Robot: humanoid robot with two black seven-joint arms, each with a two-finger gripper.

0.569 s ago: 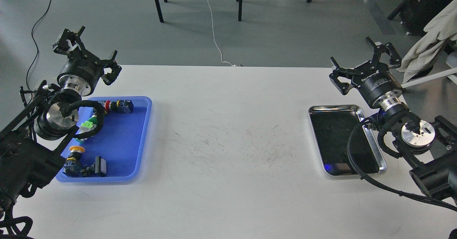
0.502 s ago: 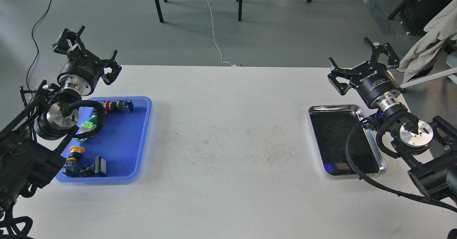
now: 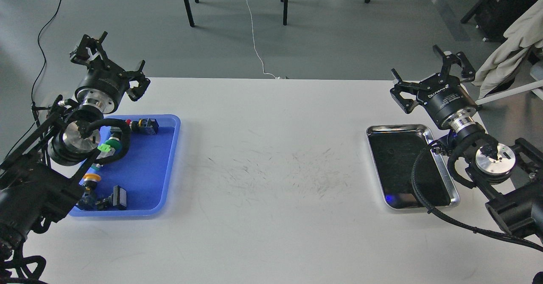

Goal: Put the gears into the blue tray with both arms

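The blue tray [image 3: 146, 169] lies at the table's left side and holds several coloured push-button switches [image 3: 142, 125]. My left gripper [image 3: 113, 66] hangs open and empty over the tray's far left corner, fingers pointing away. The right gripper [image 3: 428, 78] is also open and empty, above the table just beyond the steel tray [image 3: 443, 165]. The gears are too small to tell for sure. Only a faint round mark [image 3: 391, 151] shows on the steel tray's dark, reflective floor.
Black block-shaped switch parts [image 3: 118, 197] sit at the blue tray's near end. My left arm covers the tray's left edge. A cable loop from my right arm [image 3: 418, 178] crosses the steel tray. The scuffed white table [image 3: 275, 169] spreads between the two trays.
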